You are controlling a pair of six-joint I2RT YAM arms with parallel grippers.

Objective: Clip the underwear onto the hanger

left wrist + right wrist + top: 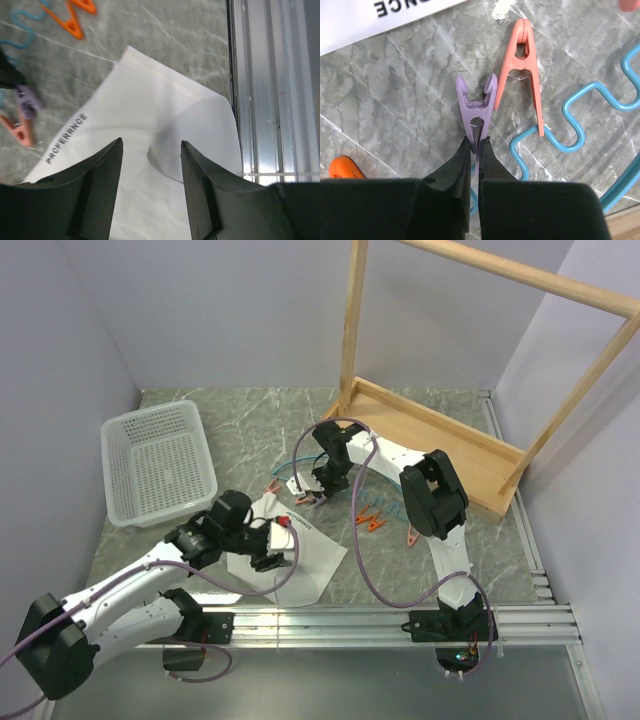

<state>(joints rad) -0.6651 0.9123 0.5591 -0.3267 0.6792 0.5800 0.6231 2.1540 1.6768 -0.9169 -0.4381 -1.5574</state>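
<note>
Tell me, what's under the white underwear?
The grey table shows around the underwear, which lies on it. Anything beneath the cloth is covered. The open left gripper hovers above.

From high up behind, we look down on the whole table (430,430). Our wrist cameras look down from close, and both see the underwear (150,110).

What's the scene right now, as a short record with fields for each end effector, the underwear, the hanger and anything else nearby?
left end effector: open, over the underwear
right end effector: shut on a purple clip
underwear: on the table, not clipped
hanger: teal, lying on the table
salmon clip: beside the purple clip
basket: white, far left
</note>
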